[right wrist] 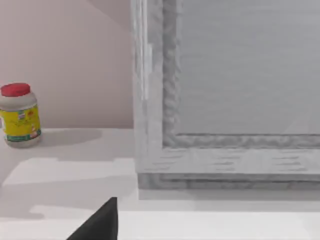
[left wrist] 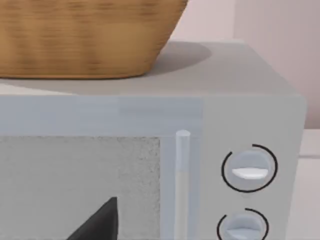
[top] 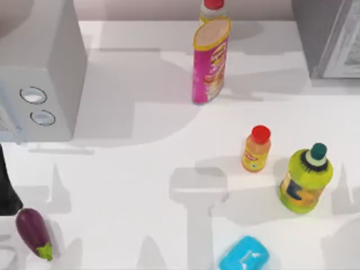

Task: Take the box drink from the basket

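Note:
The box drink is out of view. A woven brown basket (left wrist: 85, 40) stands on top of a grey microwave (left wrist: 250, 100), and what lies inside it is hidden. From above, the microwave (top: 39, 73) sits at the table's back left. A dark part of my left gripper (left wrist: 100, 222) shows low in front of the microwave door; the left arm (top: 5, 185) is at the table's left edge. A dark part of my right gripper (right wrist: 100, 222) faces a grey cabinet (right wrist: 225, 100).
A pink chips can (top: 211, 62) stands at the back middle, a red-capped jar (top: 214, 5) behind it. A small orange bottle (top: 256, 149) and a fat yellow-green bottle (top: 306, 179) stand at the right. A blue item (top: 244, 256) and an eggplant (top: 34, 232) lie in front.

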